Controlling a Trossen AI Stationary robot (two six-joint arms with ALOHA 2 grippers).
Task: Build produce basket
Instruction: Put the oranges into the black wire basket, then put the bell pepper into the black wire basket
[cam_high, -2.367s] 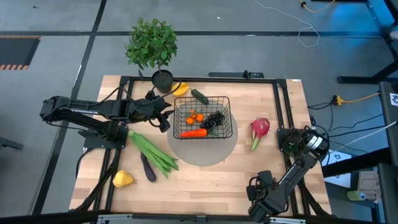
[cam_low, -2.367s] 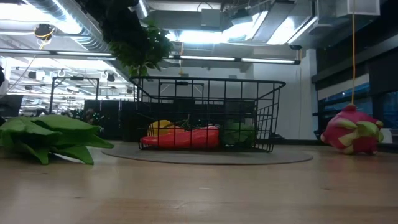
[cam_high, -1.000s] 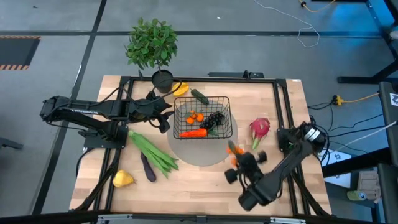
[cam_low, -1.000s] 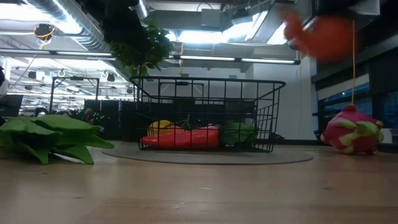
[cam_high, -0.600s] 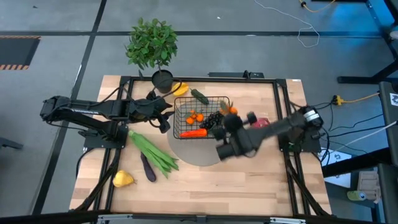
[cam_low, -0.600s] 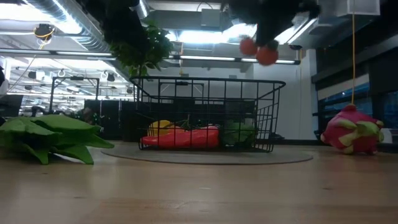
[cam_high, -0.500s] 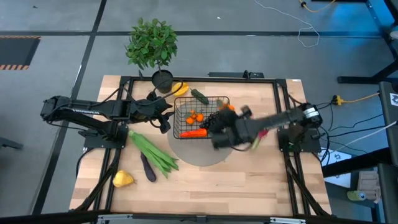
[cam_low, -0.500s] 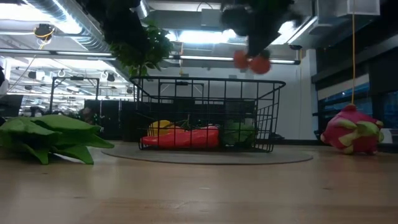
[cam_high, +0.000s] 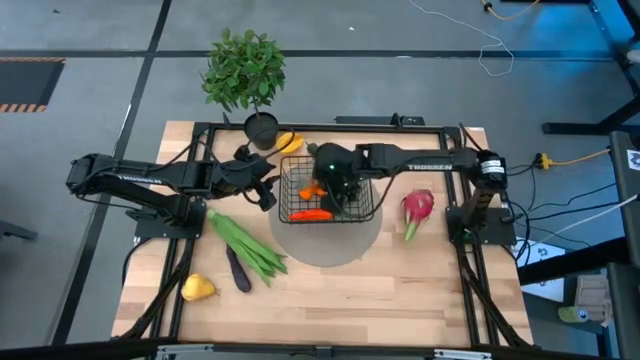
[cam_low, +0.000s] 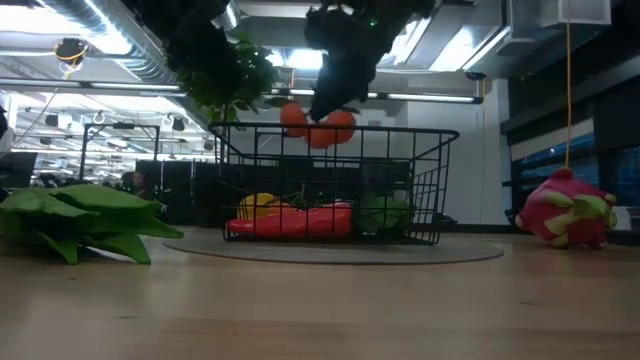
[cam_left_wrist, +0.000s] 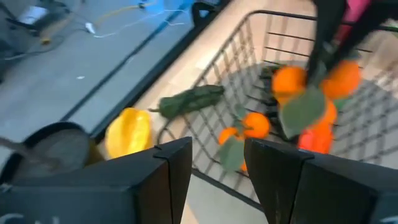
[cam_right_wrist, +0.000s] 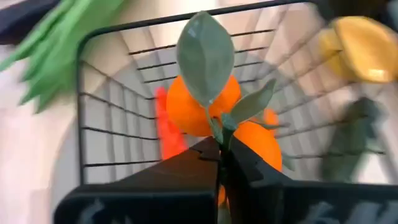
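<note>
The black wire basket (cam_high: 327, 190) stands on a round grey mat (cam_high: 330, 245) and holds a red carrot (cam_high: 312, 213) and small oranges (cam_left_wrist: 255, 124). Over it, my right gripper (cam_high: 333, 186) is shut on a bunch of three leafy oranges (cam_low: 318, 125), which hang at rim height. Those oranges also show in the right wrist view (cam_right_wrist: 211, 118) and the left wrist view (cam_left_wrist: 314, 84). My left gripper (cam_high: 264, 192) stands open at the basket's left wall (cam_left_wrist: 217, 134). My right gripper pinches the green stem (cam_right_wrist: 219, 135) of the orange bunch between its two fingers, just below the leaves. The fingers come from above, pointing down into the basket. The oranges hang below them, clear of the produce inside. Whether my left gripper touches the basket's wire, I cannot tell.
Green stalks (cam_high: 245, 245), an eggplant (cam_high: 238, 270) and a yellow pear (cam_high: 197, 288) lie at the near left. A pink dragon fruit (cam_high: 417, 208) lies right of the basket. A cucumber (cam_left_wrist: 189, 99), a yellow pepper (cam_high: 289, 142) and a potted plant (cam_high: 245, 75) are beyond it.
My right gripper has swept from the table's near right toward the far edge and left, carrying the oranges. It has risen, and they now hang at the basket's rim. The left arm has kept still.
</note>
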